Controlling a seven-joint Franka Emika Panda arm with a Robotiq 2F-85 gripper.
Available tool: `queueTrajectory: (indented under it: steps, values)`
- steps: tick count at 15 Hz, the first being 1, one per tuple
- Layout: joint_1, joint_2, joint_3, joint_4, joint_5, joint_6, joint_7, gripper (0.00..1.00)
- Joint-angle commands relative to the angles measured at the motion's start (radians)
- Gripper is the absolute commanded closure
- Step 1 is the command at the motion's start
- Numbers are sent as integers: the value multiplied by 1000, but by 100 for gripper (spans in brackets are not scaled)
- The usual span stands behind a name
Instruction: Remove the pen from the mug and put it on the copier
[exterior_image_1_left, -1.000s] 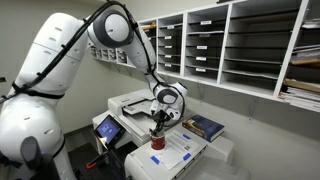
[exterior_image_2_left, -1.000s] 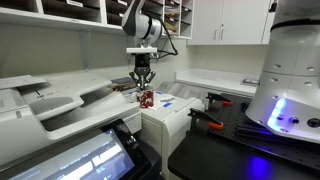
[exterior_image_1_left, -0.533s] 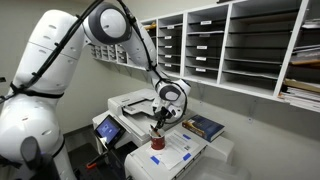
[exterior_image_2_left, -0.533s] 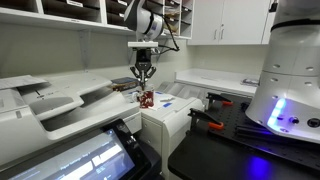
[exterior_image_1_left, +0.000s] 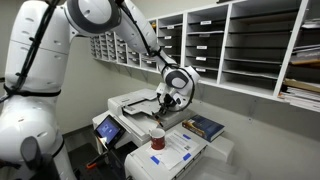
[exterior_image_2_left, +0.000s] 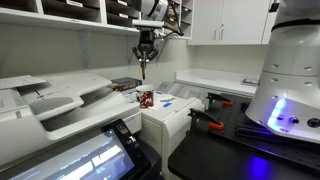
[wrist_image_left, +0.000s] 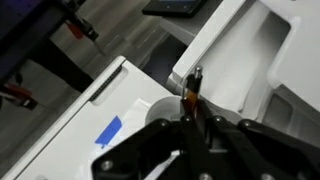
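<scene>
My gripper (exterior_image_1_left: 167, 101) (exterior_image_2_left: 144, 57) is shut on a thin dark pen (exterior_image_2_left: 144, 68) that hangs down from the fingers, well above the red and white mug (exterior_image_1_left: 157, 137) (exterior_image_2_left: 146, 98). The mug stands on a white copier (exterior_image_1_left: 175, 150) (exterior_image_2_left: 175, 112). In the wrist view the pen (wrist_image_left: 192, 88) sticks out between the shut fingers (wrist_image_left: 190, 118), with the mug rim (wrist_image_left: 160, 106) below it.
A larger white copier (exterior_image_1_left: 133, 102) (exterior_image_2_left: 60, 100) stands beside the mug's unit. A dark book (exterior_image_1_left: 205, 126) lies on a copier. Wall pigeonholes (exterior_image_1_left: 230, 45) hold papers. A blue tape strip (wrist_image_left: 108, 129) marks the copier top. A touchscreen (exterior_image_2_left: 75, 160) is in front.
My gripper has risen straight up from the mug with the pen in it; the pen is now clear of the mug.
</scene>
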Motion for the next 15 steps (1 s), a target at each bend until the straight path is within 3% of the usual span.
queueTrajectory:
  steps: [1,8,11,15]
  values:
    - [31,-28,-35,13,-46,42,90,97]
    - [126,103,-82,83,-258,329,470,97]
    - [180,195,-114,127,-329,380,677,97]
    - [247,311,-174,209,-444,362,930,97]
